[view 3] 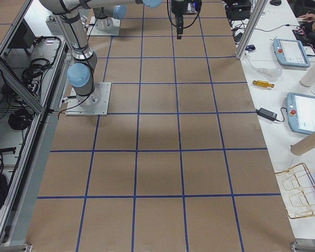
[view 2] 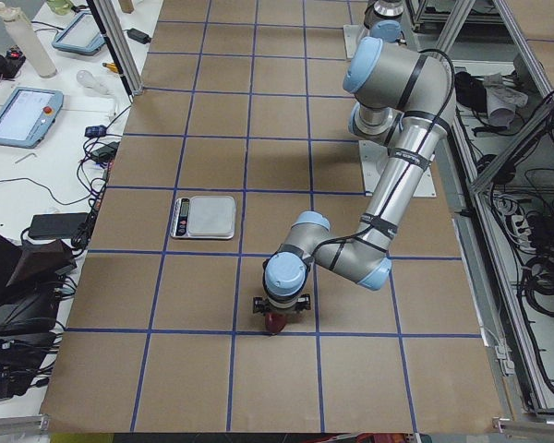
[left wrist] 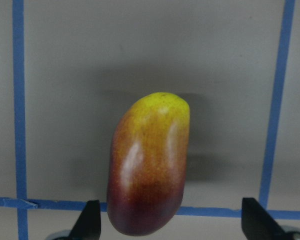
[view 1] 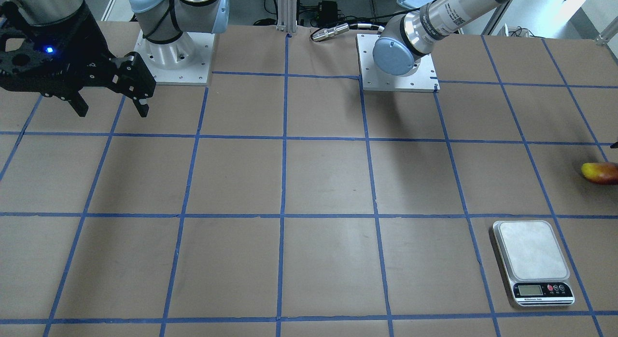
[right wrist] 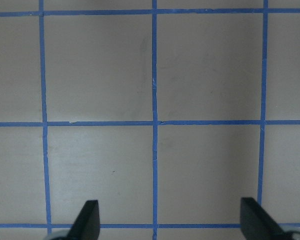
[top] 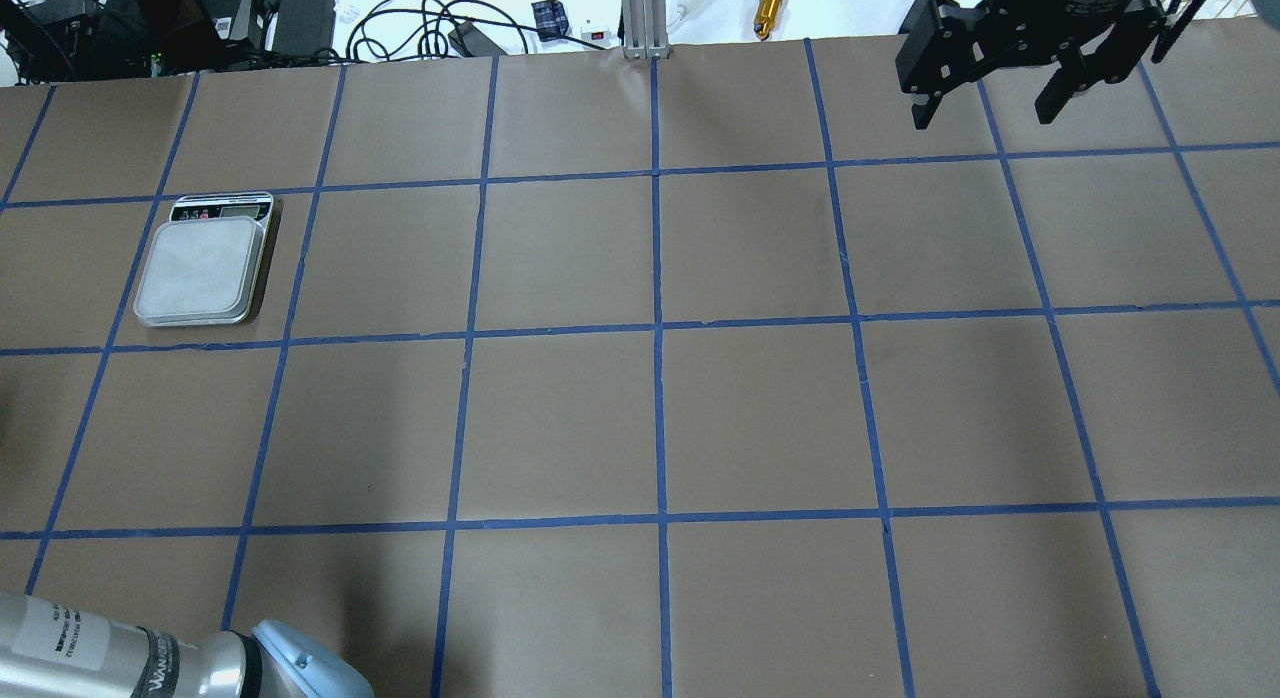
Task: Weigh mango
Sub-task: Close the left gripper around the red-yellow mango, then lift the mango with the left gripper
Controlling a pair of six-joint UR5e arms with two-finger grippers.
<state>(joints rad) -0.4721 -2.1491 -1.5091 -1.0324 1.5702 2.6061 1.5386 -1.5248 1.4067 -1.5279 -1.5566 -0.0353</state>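
The mango (left wrist: 147, 165) lies on the surface (view 1: 328, 182), its yellow tip toward 12 o'clock in the left wrist view. The left jaws hang spread either side of its red end, holding nothing, so the grasp looks about to begin. Next: lower, pinch its narrow width, and carry it to the scale (view 1: 531, 250), at 4 o'clock in the front-facing view. The right jaws, spread and empty, hang well apart.

Even overhead light, soft diffuse shadows, mild glare on the mango (left wrist: 147, 165)
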